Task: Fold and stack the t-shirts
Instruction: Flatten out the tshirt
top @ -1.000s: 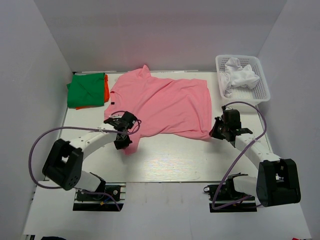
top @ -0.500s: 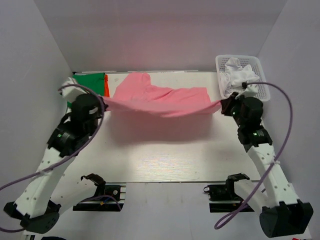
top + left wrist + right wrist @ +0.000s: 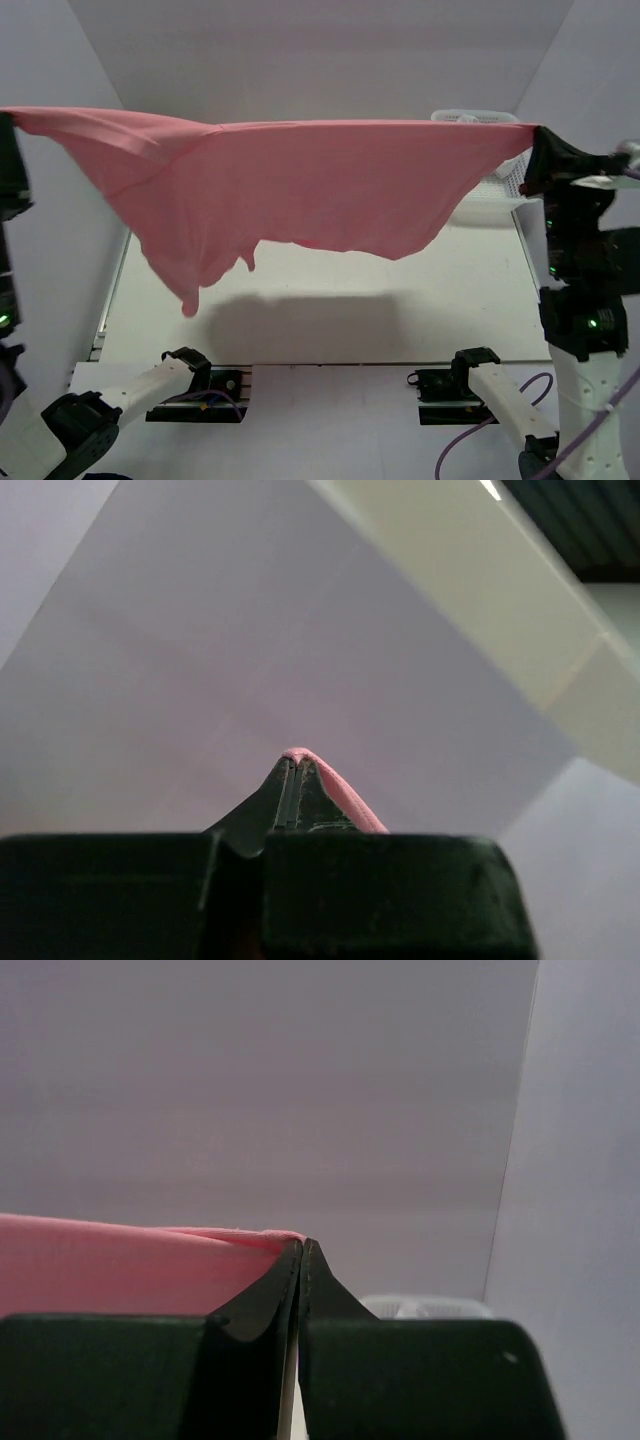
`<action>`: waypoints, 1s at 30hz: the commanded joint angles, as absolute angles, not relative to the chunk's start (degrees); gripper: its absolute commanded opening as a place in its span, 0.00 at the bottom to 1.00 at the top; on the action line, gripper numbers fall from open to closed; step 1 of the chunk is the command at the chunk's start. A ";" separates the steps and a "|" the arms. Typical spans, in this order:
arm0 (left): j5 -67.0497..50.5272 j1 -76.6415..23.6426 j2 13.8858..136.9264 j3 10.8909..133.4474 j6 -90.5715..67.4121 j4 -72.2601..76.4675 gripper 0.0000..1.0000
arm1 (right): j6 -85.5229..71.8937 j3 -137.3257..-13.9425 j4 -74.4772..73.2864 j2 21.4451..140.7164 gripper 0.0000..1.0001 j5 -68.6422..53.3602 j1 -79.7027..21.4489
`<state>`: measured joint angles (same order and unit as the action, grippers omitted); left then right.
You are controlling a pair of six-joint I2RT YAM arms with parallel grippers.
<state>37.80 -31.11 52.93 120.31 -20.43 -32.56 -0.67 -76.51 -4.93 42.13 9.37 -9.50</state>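
Observation:
A pink t-shirt (image 3: 300, 185) hangs high above the table, stretched wide like a curtain between my two grippers. My left gripper (image 3: 8, 120) is at the far left edge of the top view, shut on one upper corner of the shirt. In the left wrist view a pink hem (image 3: 350, 800) runs out of the closed left gripper (image 3: 291, 763). My right gripper (image 3: 535, 150) pinches the opposite upper corner. The right wrist view shows that gripper (image 3: 303, 1245) shut with pink cloth (image 3: 110, 1265) spreading off to the left. The shirt's lower edge dangles unevenly, lowest at the left.
A white mesh basket (image 3: 495, 195) stands at the back right, mostly behind the shirt; its rim (image 3: 420, 1306) also shows in the right wrist view. The white table (image 3: 350, 320) lies below with the shirt's shadow on it. White walls enclose three sides.
Both arms have risen and spread apart, lifting the pink t-shirt off the table to well above it. It now hangs as a wide sheet covering the back of the table.

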 commanded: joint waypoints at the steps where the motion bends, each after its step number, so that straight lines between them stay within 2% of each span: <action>1: 26.58 -30.85 54.14 128.38 -15.56 -33.22 0.00 | 4.66 -84.08 -6.41 39.12 0.00 8.53 -9.40; 6: 24.08 -30.85 55.89 130.08 -15.56 -33.84 0.00 | 4.92 -89.37 -8.35 37.70 0.00 1.69 -9.40; 11: 26.62 -30.85 59.93 127.71 -13.72 -32.08 0.00 | 4.57 -89.13 -8.53 40.86 0.00 3.77 -9.40; 15: 36.36 -31.38 63.36 115.28 -9.59 -25.07 0.00 | 3.61 -80.79 -4.49 44.99 0.00 6.94 -9.40; 16: 44.22 -31.38 64.24 112.18 -8.36 -19.74 0.00 | 1.86 -77.81 -3.87 46.83 0.00 6.94 -9.23; 18: 51.64 -30.68 67.83 103.68 -4.77 -13.92 0.00 | 0.44 -73.59 -2.03 49.82 0.00 7.56 -9.58; 23: 55.63 -29.36 80.31 93.27 -4.56 -7.92 0.00 | -6.06 -61.36 5.60 61.32 0.00 7.21 -9.32; 26: 55.63 -25.94 91.03 88.34 -12.02 -11.23 0.00 | -7.03 -55.91 10.18 70.82 0.00 7.20 -9.32; 29: 51.96 -22.24 103.38 90.42 -20.20 -18.16 0.10 | -7.64 -55.36 11.08 82.33 0.00 8.00 -9.32; 30: 51.42 -21.54 106.41 91.57 -21.26 -19.06 0.22 | -8.08 -55.89 10.55 84.53 0.05 9.04 -9.49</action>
